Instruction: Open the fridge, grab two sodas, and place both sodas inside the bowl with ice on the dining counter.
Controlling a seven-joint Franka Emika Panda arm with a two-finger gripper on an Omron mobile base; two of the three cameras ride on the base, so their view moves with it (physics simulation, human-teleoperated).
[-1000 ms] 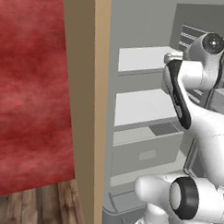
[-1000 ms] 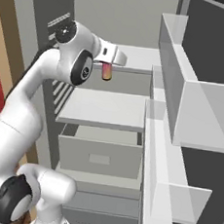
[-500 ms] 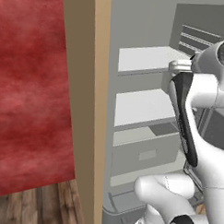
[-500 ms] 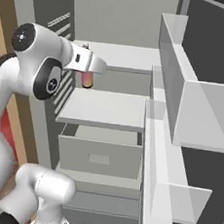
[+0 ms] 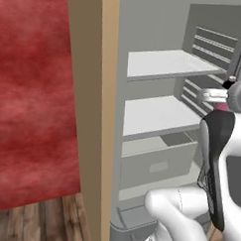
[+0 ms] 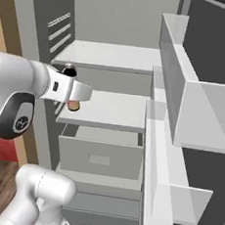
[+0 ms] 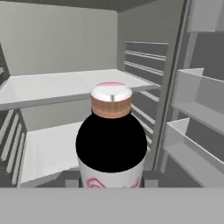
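The fridge (image 5: 157,114) stands open, with bare white shelves (image 6: 110,107) and a shelf (image 7: 65,85) ahead of the hand. My gripper (image 6: 71,91) is shut on a soda (image 6: 74,105), a small bottle with a dark upper body and a silver-and-pink cap, and holds it in front of the middle shelf, off the surface. In the hand view the soda (image 7: 111,140) stands between my fingertips and hides the gripper's (image 7: 111,181) inner faces. In the left base view the gripper (image 5: 215,97) sits at the right edge with the soda (image 5: 221,106) below it. The bowl with ice and the dining counter are out of view.
The fridge door (image 6: 184,102) hangs open on the right with white bins. A grey bottom drawer (image 6: 100,155) sits under the shelves. A tan wood surround (image 5: 93,116), a red wall (image 5: 34,89) and wooden floor (image 5: 39,218) lie to the left.
The arm has drawn back from the shelves, carrying the soda leftward and slightly down in the right base view. The grip has stayed shut on it.
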